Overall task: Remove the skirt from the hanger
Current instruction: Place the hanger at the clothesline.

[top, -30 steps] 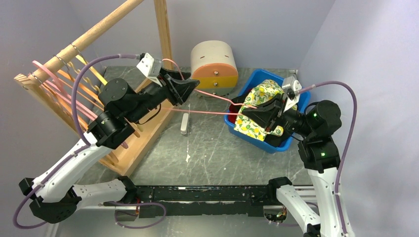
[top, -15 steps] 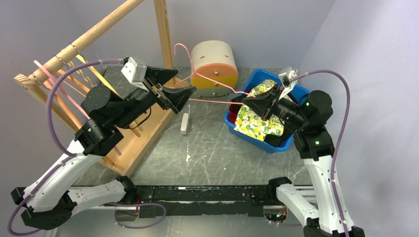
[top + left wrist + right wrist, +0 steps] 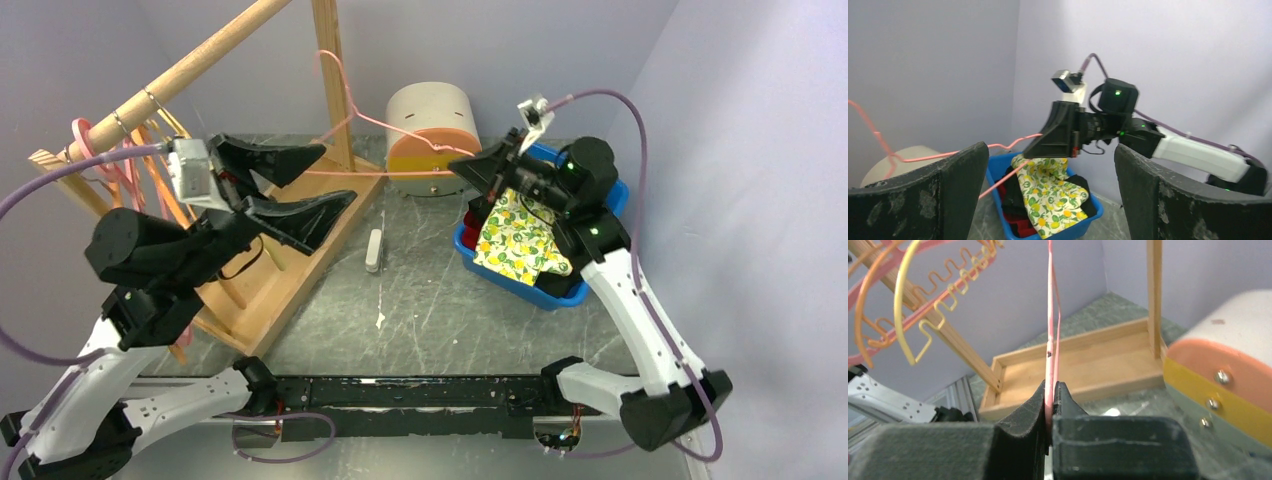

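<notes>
1. The right tool (image 3: 460, 168) is clamped shut on one end of the pink hanger (image 3: 1050, 300). It holds the hanger in the air between the blue bin (image 3: 545, 297) and the wooden rack (image 3: 300, 250). We judge that pinching the very end leaves the hook free for the rail.
2. The left tool (image 3: 340, 172) stands wide apart and grips nothing. Its fingers are near the hanger's other end, drawing back, we judge, after letting go of it.
3. The lemon-print skirt (image 3: 515, 240) lies crumpled in the blue bin on top of dark clothes. It is apart from the hanger, which is bare, so we judge the removal done.
4. The bin rests on the counter (image 3: 430, 310) below the right arm. We think it is set there so that a freed garment drops into it.
5. We can read no brand, label or writing anywhere.
</notes>
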Motion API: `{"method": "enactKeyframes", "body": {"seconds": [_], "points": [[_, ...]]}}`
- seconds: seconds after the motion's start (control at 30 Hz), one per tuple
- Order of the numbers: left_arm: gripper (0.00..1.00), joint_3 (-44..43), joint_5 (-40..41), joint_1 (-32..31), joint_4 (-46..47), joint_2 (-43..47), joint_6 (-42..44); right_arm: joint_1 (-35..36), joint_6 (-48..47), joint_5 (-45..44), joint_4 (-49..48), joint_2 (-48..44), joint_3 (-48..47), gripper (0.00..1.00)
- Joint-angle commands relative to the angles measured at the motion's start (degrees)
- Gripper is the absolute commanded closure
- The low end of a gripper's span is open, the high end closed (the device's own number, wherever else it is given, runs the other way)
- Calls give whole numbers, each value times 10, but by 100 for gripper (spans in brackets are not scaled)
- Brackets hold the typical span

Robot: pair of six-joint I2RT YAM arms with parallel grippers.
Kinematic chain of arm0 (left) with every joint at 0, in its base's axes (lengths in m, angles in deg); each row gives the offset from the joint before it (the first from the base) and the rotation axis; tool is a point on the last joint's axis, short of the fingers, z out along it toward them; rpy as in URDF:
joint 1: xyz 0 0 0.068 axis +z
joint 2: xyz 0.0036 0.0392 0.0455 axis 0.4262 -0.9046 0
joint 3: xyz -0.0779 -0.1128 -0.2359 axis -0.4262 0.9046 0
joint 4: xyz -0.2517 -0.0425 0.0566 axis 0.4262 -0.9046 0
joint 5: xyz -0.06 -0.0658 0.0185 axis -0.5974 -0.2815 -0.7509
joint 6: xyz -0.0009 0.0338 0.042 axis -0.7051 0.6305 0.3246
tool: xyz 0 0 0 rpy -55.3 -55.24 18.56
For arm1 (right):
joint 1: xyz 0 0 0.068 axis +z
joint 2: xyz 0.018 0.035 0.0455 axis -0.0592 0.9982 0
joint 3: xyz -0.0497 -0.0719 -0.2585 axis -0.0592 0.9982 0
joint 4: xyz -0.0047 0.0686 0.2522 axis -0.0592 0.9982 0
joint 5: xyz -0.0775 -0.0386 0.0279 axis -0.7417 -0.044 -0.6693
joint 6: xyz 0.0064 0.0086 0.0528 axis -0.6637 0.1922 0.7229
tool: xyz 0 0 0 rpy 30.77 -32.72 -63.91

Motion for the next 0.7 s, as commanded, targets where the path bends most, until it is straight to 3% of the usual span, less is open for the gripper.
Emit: {"method": "enactKeyframes", "body": {"seconds": [0.0,0.43,0.67], "points": [[1,-12,-45,-2,43,23,-19,64,-9,-75,-68,58,-82,100],[1,-19,-73,-1,67,40,-21,247,-94,-243,-66,203,-265,100],[1,-26,-92,-1,61,16,-25,301,-132,-304,-41,256,-297,100]]}}
